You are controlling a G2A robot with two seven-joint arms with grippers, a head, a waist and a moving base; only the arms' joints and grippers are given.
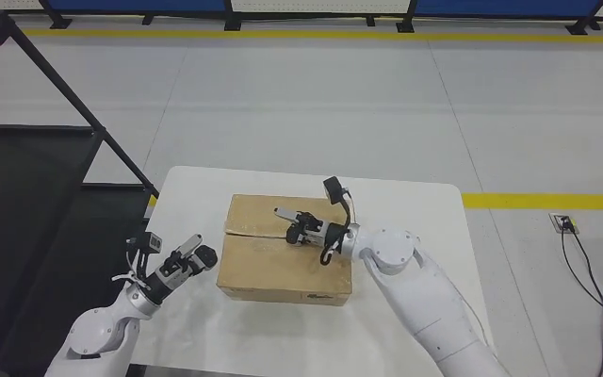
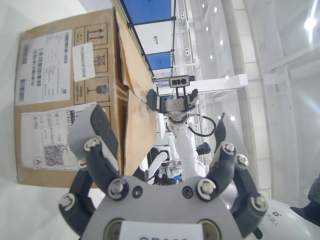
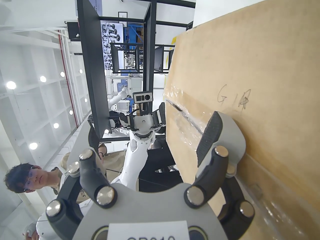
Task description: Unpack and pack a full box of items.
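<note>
The cardboard box (image 1: 259,269) sits in the middle of the white table (image 1: 415,203). Its top flaps are closed and meet along a seam, so what is inside is hidden.

The right gripper (image 1: 285,226) is over the top of the box, near the seam, with its fingers spread wide and nothing between them. The left gripper (image 1: 200,250) is just beside the box's short end, low over the table, also spread apart and empty.

Around the table is a pale floor (image 1: 330,94) with a yellow line (image 1: 532,200) painted on it. A black rack (image 1: 47,217) stands at one side.

The left wrist view looks at the end face of the box (image 2: 50,76). White shipping labels (image 2: 42,68) with barcodes are stuck on the face among printed handling symbols. One pad of the left gripper (image 2: 160,121) is close to that face. The flap edges at this end look a little ragged. Farther off, the right gripper (image 2: 172,97) is at the seam.

The right wrist view looks along the top of the box (image 3: 250,63), where clear tape (image 3: 185,123) runs along the seam and there is a pencil scribble (image 3: 232,98). One finger of the right gripper (image 3: 152,128) lies right by the tape, but it is unclear whether it touches. The left gripper (image 3: 142,116) is at the far end of the box
</note>
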